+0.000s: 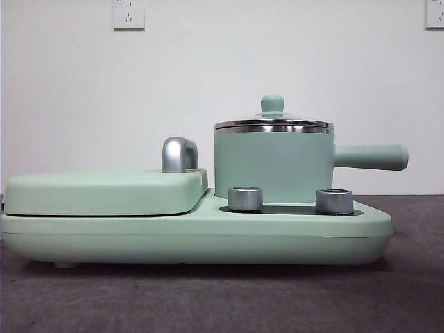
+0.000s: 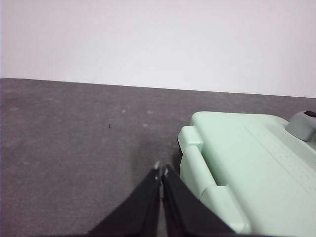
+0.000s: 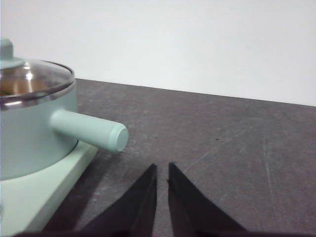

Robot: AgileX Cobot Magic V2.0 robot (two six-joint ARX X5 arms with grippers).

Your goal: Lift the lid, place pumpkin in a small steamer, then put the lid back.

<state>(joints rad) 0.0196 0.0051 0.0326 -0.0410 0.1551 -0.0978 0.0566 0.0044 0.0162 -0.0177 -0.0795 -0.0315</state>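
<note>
The small steamer [image 1: 274, 166] is a mint-green pot with a long side handle [image 1: 371, 157], standing on the right part of a mint-green cooker base [image 1: 194, 236]. The glass lid [image 1: 273, 123] with its mint-green knob sits on the pot. It also shows in the right wrist view [image 3: 34, 81], with the pot [image 3: 29, 133] below it. An orange-brown tint shows through the glass; the pumpkin itself is not clearly visible. My left gripper [image 2: 161, 170] is shut and empty beside the cooker's griddle end. My right gripper [image 3: 162, 168] is shut and empty beyond the pot's handle.
A flat mint-green griddle cover [image 1: 104, 191] with a chrome handle [image 1: 179, 154] lies on the base's left part, and also shows in the left wrist view [image 2: 252, 163]. Two steel dials [image 1: 245, 198] [image 1: 334, 201] sit at the base's front. The table [image 1: 222, 298] is dark grey.
</note>
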